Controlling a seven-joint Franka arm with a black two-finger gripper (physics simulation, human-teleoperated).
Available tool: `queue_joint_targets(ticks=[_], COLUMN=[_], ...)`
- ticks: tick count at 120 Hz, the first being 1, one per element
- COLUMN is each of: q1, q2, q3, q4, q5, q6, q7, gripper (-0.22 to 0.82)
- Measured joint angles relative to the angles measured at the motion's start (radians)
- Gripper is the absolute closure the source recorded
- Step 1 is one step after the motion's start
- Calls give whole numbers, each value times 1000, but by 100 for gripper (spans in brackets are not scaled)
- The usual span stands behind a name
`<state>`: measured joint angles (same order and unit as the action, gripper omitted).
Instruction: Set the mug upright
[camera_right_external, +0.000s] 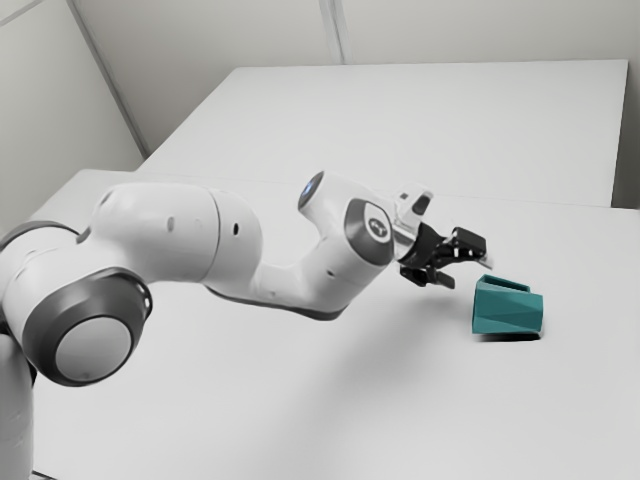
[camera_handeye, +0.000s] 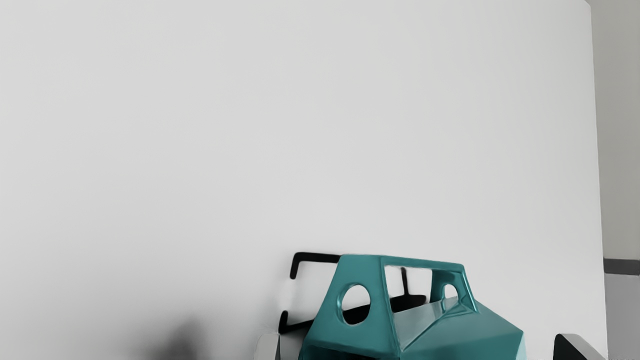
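In the exterior view, the white robot arm (camera_right_external: 165, 235) comes in from the exterior view's left and reaches over the white table (camera_right_external: 300, 420). At its end is the black two-finger gripper (camera_right_external: 468, 272), and its two fingers stand apart, so it is open. The teal mug (camera_right_external: 508, 312) is near the fingertips, toward the exterior view's right and a little lower in this view. It is not upright: it lies on its side on the table, and its handle (camera_right_external: 508, 284) is on the upper side. The faces of the mug are flat and angular. A dark shadow (camera_right_external: 510, 338) is along its lower side. Behind the table is a pale wall (camera_right_external: 480, 30).

In the wrist view, the fingers (camera_handeye: 267, 347) of the gripper are wide apart, one on each side of the mug. Between each fingertip and the visible part of the mug there is a gap, so the gripper holds nothing. The handle stands up from the body of the mug, and it has a round hole (camera_handeye: 356, 305) in each of its two end pieces. Through the frame of the handle one can see the table and a part of the black handle shadow (camera_handeye: 320, 257), which falls on the table beside the mug. A softer dark patch (camera_handeye: 180, 342) is also on the table, outside the fingers.
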<state>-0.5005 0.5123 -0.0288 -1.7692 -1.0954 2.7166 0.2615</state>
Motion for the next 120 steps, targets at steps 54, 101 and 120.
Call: queue_joint_targets(ticks=[54, 101, 120], q1=[-62, -66, -66], q2=[18, 26, 26], q3=[-24, -45, -45], q4=[3, 34, 67], q5=[-42, -34, -21], q6=[15, 50, 61], q7=[2, 9, 19], gripper=[2, 34, 49])
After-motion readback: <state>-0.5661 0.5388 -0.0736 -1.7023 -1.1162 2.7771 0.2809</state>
